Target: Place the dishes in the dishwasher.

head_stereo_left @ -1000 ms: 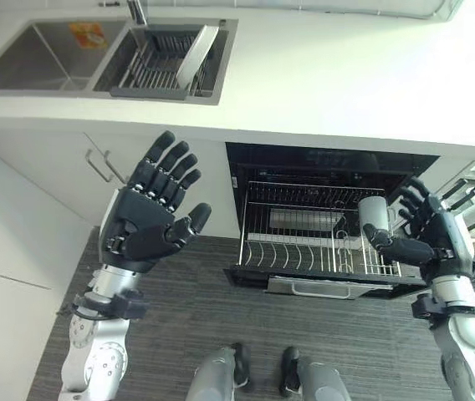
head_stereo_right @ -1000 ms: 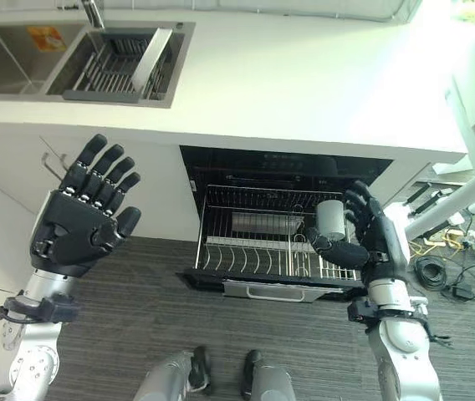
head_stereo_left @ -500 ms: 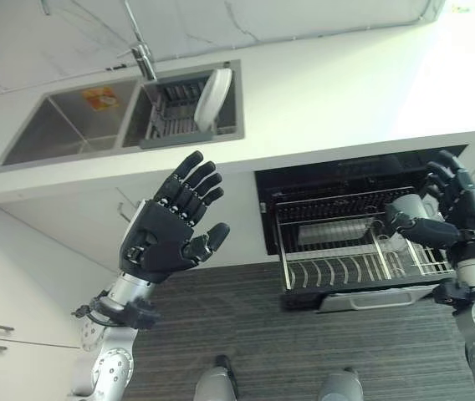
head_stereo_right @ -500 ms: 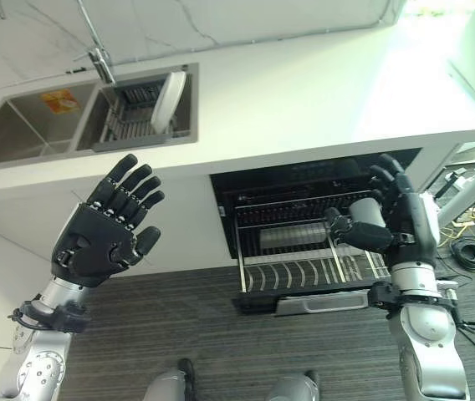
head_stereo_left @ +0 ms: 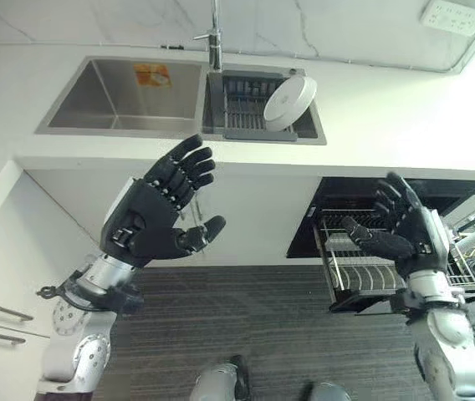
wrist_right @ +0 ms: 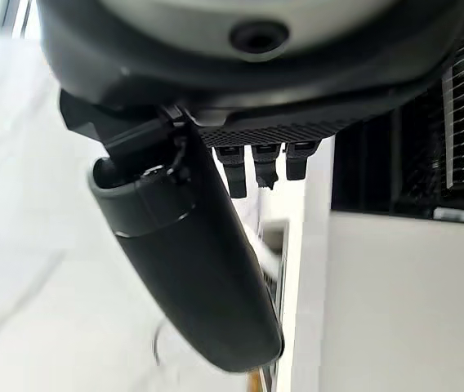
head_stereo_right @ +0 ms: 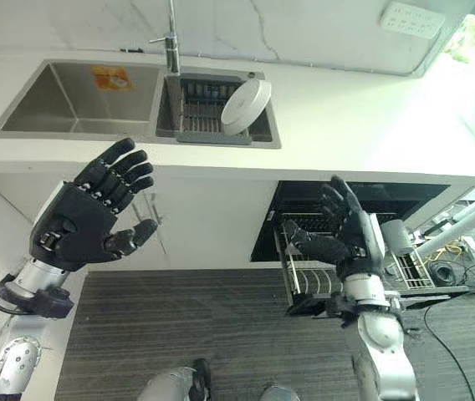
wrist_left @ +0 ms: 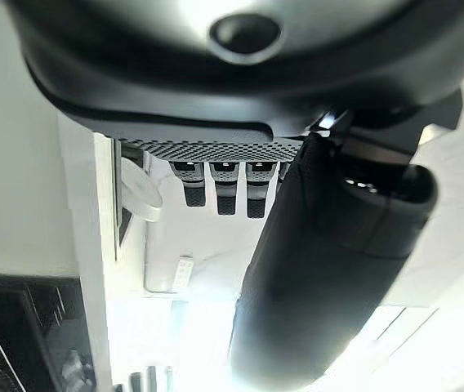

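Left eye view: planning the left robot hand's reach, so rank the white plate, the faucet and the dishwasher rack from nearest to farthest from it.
1. Faucet, above the left robot hand.
2. White plate, up right, in the sink's drying rack.
3. Dishwasher rack, far right.

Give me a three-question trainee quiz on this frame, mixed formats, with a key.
1. True or false: the left hand holds a dish.
2. Where does the white plate stand? A) in the rack in the sink B) on the countertop C) in the dishwasher rack
3. Fill in: the dishwasher rack is pulled ____.

Key: 1 false, both it and the right hand are open and empty; 2 A; 3 out.
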### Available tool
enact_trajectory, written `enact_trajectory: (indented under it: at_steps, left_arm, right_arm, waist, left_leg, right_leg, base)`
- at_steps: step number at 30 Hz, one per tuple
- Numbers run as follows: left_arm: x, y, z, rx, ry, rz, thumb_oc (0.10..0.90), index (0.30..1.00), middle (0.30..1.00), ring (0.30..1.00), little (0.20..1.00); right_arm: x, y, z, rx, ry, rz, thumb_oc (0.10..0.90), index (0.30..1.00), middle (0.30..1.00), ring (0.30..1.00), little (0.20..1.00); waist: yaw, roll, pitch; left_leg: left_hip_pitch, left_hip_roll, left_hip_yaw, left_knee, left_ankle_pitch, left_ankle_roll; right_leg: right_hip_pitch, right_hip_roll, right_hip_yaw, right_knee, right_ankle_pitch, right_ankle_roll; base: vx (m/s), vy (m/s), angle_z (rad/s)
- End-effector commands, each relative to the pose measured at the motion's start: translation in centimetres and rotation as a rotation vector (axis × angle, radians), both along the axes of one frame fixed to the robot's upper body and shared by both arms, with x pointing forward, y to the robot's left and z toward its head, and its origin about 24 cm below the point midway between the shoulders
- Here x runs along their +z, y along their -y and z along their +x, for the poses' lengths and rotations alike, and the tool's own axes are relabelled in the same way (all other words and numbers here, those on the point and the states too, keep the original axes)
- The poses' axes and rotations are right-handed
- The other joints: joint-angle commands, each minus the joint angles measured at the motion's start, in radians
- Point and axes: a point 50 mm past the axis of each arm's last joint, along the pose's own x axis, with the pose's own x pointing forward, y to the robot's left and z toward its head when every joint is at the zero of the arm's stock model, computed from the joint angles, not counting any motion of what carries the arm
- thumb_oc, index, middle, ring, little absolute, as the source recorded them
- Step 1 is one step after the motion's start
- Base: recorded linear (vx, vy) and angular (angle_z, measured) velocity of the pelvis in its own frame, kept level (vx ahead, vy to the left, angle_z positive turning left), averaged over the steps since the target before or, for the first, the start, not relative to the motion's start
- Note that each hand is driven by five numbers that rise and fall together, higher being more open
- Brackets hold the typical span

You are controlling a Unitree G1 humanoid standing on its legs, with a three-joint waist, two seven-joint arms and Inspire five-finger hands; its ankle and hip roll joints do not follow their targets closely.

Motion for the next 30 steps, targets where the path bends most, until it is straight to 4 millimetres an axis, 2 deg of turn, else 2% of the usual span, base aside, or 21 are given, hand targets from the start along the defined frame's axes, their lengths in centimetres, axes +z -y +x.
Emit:
enact_trajectory:
  at_steps: [1, 3, 7, 13, 17, 18, 21, 23, 24, 27, 28, 30]
  left_arm:
    - [5.0, 1.1, -1.9, -0.013, 0.351, 0.04, 0.8, 0.9, 0.9, 0.9, 0.9]
    - [4.6, 1.2, -1.9, -0.025, 0.336, 0.02, 0.8, 0.9, 0.9, 0.9, 0.9]
    - [3.8, 1.4, -2.0, -0.031, 0.291, -0.048, 0.8, 0.9, 0.9, 0.9, 0.9]
    - [3.2, 1.4, -1.9, 0.019, 0.26, -0.058, 0.8, 0.9, 0.9, 0.9, 0.9]
    - [3.1, 1.4, -1.8, 0.04, 0.26, -0.074, 0.8, 0.9, 0.9, 0.9, 0.9]
    - [3.1, 1.6, -1.7, 0.046, 0.265, -0.074, 0.8, 0.9, 0.9, 0.9, 0.9]
    - [3.0, 1.9, -1.6, 0.049, 0.273, -0.073, 0.8, 0.9, 0.9, 0.9, 0.9]
    - [3.0, 1.9, -1.7, 0.055, 0.275, -0.07, 0.8, 0.9, 0.9, 0.9, 0.9]
    - [2.9, 2.0, -1.7, 0.056, 0.273, -0.068, 0.8, 0.9, 0.9, 0.9, 0.9]
    - [2.8, 2.1, -1.6, 0.053, 0.261, -0.072, 0.8, 0.9, 0.9, 0.9, 0.9]
    - [2.5, 2.3, -1.7, 0.047, 0.244, -0.076, 0.8, 0.9, 0.9, 0.9, 0.9]
    - [2.3, 2.4, -1.7, 0.045, 0.238, -0.08, 0.8, 0.9, 0.9, 0.9, 0.9]
  right_arm:
    - [5.4, 1.4, -0.4, -0.027, 0.307, -0.046, 0.8, 0.9, 0.9, 0.9, 0.9]
    - [5.5, 1.6, -0.6, -0.019, 0.315, -0.042, 0.8, 0.9, 0.9, 0.9, 0.9]
    - [5.6, 1.5, -0.6, -0.014, 0.314, -0.049, 0.8, 0.9, 0.9, 0.9, 0.9]
    - [6.1, 1.2, -0.7, 0.005, 0.313, -0.065, 0.8, 0.9, 0.9, 0.9, 0.9]
    - [6.4, 1.2, -0.8, 0.014, 0.325, -0.069, 0.8, 0.9, 0.9, 0.9, 0.9]
    - [6.6, 1.0, -0.7, 0.018, 0.335, -0.068, 0.8, 0.9, 0.9, 0.9, 0.9]
    - [6.9, 0.7, -0.4, 0.038, 0.36, -0.058, 0.8, 0.9, 0.9, 0.9, 0.9]
    - [7.0, 0.4, -0.4, 0.058, 0.366, -0.054, 0.8, 0.9, 0.9, 0.9, 0.9]
    - [7.1, 0.3, -0.4, 0.067, 0.369, -0.056, 0.8, 0.9, 0.9, 0.9, 0.9]
    - [7.1, -0.2, -0.4, 0.075, 0.368, -0.057, 0.8, 0.9, 0.9, 0.9, 0.9]
    - [6.8, -0.9, -0.2, 0.072, 0.36, -0.051, 0.8, 0.9, 0.9, 0.9, 0.9]
    - [6.6, -1.0, -0.3, 0.073, 0.351, -0.046, 0.8, 0.9, 0.9, 0.9, 0.9]
  waist:
    - [-0.023, -0.006, -0.039]
    - [-0.031, -0.017, -0.04]
    - [-0.033, -0.022, -0.061]
    - [-0.05, -0.013, -0.087]
    - [-0.062, -0.011, -0.079]
    - [-0.065, -0.014, -0.07]
    - [-0.057, -0.042, -0.031]
    - [-0.056, -0.045, -0.018]
    - [-0.057, -0.046, -0.018]
    - [-0.054, -0.039, -0.02]
    - [-0.052, 0.008, -0.022]
    - [-0.049, 0.023, -0.026]
  left_leg:
    - [0.069, 0.082, -0.125, 0.071, -0.164, -0.102]
    - [0.068, 0.073, -0.12, 0.071, -0.161, -0.1]
    - [0.071, 0.071, -0.103, 0.071, -0.164, -0.109]
    - [0.075, 0.104, -0.072, 0.071, -0.155, -0.135]
    - [0.095, 0.116, -0.057, 0.071, -0.152, -0.147]
    - [0.11, 0.112, -0.046, 0.071, -0.144, -0.149]
    - [0.147, 0.079, -0.044, 0.078, -0.067, -0.161]
    - [0.129, 0.07, -0.056, 0.159, -0.076, -0.157]
    - [0.115, 0.069, -0.057, 0.167, -0.06, -0.158]
    - [0.11, 0.056, -0.064, 0.083, -0.06, -0.15]
    - [0.018, 0.098, -0.089, 0.071, -0.079, -0.166]
    - [-0.039, 0.109, -0.116, 0.071, -0.048, -0.186]
  right_leg:
    - [0.049, -0.012, -0.006, -0.114, 0.01, 0.051]
    - [0.018, -0.005, 0.014, -0.114, -0.001, 0.047]
    - [0.009, 0.006, 0.033, -0.114, -0.028, 0.029]
    - [0.013, 0.029, 0.039, -0.114, -0.056, 0.002]
    - [0.022, 0.036, 0.042, -0.114, -0.068, -0.013]
    - [0.025, 0.032, 0.047, -0.114, -0.066, -0.019]
    - [0.046, 0.015, 0.072, -0.114, -0.053, -0.038]
    - [0.052, 0.018, 0.091, -0.114, -0.05, -0.044]
    - [0.05, 0.019, 0.1, -0.114, -0.046, -0.044]
    - [0.055, 0.028, 0.111, -0.114, -0.054, -0.034]
    - [0.07, 0.081, 0.113, -0.114, -0.079, -0.024]
    - [0.079, 0.107, 0.121, -0.114, -0.093, -0.025]
  base:
    - [-0.03, -0.076, 0.83]
    - [-0.02, -0.111, 0.39]
    - [0.01, -0.136, -0.16]
    - [0.06, -0.171, -0.11]
    - [0.04, -0.171, 0.05]
    - [0.04, -0.224, 0.12]
    - [0.03, -0.194, 0.0]
    - [0.04, -0.105, -0.07]
    - [0.03, -0.046, -0.12]
    - [0.1, 0.033, -0.13]
    - [0.16, 0.121, 0.02]
    - [0.21, 0.117, 0.02]
